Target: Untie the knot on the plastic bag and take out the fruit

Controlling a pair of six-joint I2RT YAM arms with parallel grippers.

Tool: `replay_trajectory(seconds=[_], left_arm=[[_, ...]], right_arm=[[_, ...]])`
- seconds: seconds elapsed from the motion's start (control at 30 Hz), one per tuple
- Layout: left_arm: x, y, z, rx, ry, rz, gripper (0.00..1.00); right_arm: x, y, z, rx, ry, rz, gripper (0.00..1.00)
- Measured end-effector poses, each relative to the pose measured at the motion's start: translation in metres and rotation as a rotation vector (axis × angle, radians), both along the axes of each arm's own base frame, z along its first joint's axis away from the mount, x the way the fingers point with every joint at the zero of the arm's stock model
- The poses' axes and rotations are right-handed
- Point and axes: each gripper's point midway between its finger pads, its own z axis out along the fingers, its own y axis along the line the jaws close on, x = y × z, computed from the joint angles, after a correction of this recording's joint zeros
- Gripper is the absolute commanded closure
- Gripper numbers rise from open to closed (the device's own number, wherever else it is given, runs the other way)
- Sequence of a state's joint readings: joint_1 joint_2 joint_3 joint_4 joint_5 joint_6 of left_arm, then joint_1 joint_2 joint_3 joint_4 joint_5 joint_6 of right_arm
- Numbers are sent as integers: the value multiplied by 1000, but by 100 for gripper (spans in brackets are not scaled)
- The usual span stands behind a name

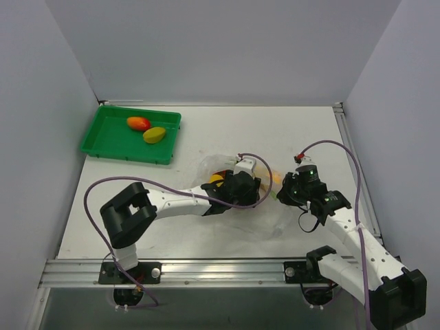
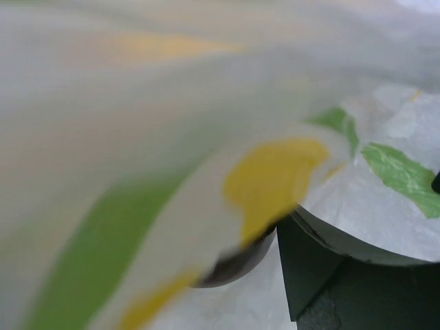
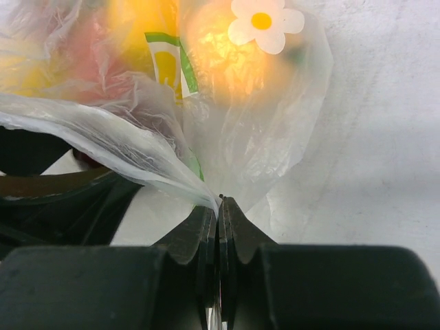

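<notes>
The clear plastic bag [image 1: 256,206] lies between my two grippers at the middle of the table. Fruit shows through it: a yellow one [image 1: 216,180] and an orange one [image 1: 276,177]. In the right wrist view the bag [image 3: 261,137] holds an orange fruit [image 3: 223,58], a yellow one [image 3: 130,20] and a reddish one [image 3: 86,58]. My right gripper [image 3: 220,203] is shut on a stretched fold of the bag's film. My left gripper [image 1: 237,189] is pressed into the bag. Blurred plastic [image 2: 172,137] fills most of its view, but one dark jaw still shows. I cannot make out the knot.
A green tray [image 1: 103,134] at the back left holds a red-orange mango [image 1: 138,123] and a yellow-green mango [image 1: 154,135]. White walls close in the table on the left, back and right. A metal rail [image 1: 206,268] runs along the near edge.
</notes>
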State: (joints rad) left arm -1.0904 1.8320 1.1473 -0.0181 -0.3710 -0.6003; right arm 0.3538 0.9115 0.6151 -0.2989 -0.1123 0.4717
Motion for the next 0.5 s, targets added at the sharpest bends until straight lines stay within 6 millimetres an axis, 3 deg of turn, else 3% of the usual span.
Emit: replay_trajectory(seconds=[0.17, 0.3, 0.5], left_arm=[[-3, 15, 36, -38, -39, -9, 100], [-9, 22, 83, -128, -88, -49, 100], [-21, 17, 151, -300, -134, -206, 100]], right_arm=[[2, -4, 2, -12, -16, -16, 100], [3, -6, 2, -21, -20, -25, 100], [4, -8, -1, -34, -12, -30, 100]])
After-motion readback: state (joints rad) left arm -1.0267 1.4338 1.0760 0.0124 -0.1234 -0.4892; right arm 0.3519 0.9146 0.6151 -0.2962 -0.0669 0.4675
